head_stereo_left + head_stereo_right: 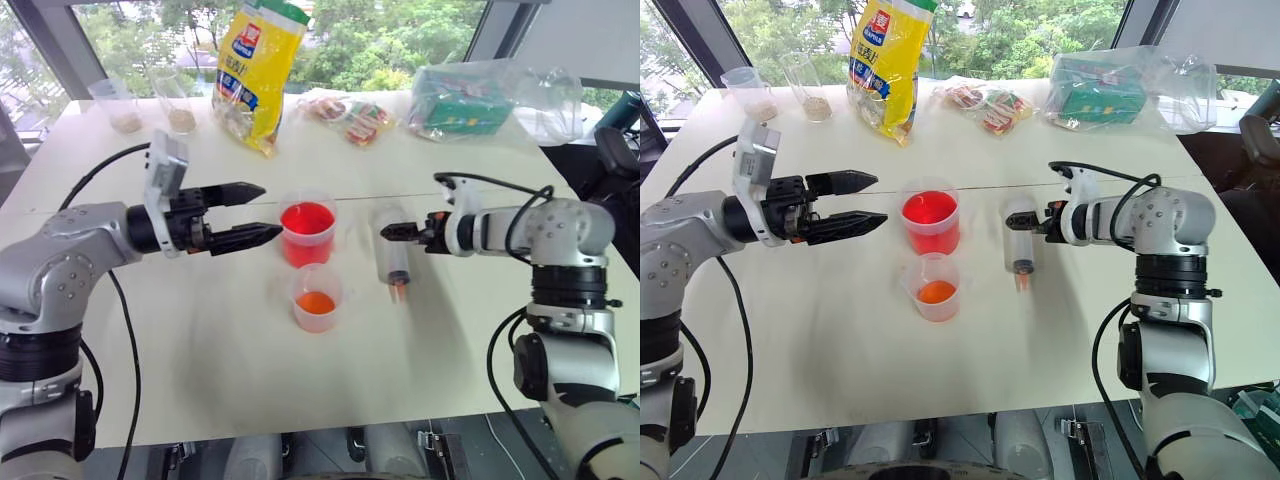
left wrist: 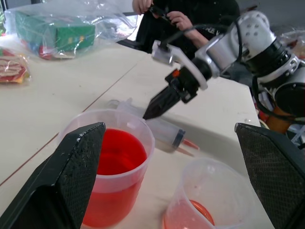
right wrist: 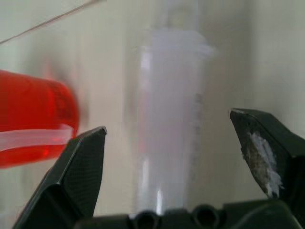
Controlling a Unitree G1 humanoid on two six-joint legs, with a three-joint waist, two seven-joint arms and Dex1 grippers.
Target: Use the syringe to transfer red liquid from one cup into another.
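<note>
A: Where does the syringe (image 1: 391, 256) lie?

B: Flat on the white tabletop (image 1: 200, 370), about midway between the near and far edges, a little toward the right edge. Its orange-red tip points at the near edge. The black plunger seal sits low in the barrel, close to the tip, so I judge it nearly empty.

A: And the right gripper (image 1: 386, 231)?

B: It hangs just above the middle of the barrel. In the right wrist view its two black fingers (image 3: 81, 176) stand wide apart, one on each side of the barrel and touching neither side. Released, holding nothing.

A: The cups?

B: The larger cup (image 1: 307, 232), with bright red liquid (image 1: 306, 219) fairly high in it, stands just left of the syringe. The smaller cup (image 1: 317, 297) stands just nearer the front edge, almost touching the larger cup, with shallow orange-red liquid low down.

A: The left gripper (image 1: 258, 212)?

B: Level, just left of the larger cup, fingers spread and empty, their tips near the cup wall but apart from it.

A: So which step is this?

B: My reading: the syringe is down between grips. Whether the transfer is finished I cannot tell.

A: What does the next move call for?

B: If another draw is wanted, the right fingers must close squarely across the round barrel, which may roll. Then lift it, swing the tip over the larger cup without knocking either cup.
</note>
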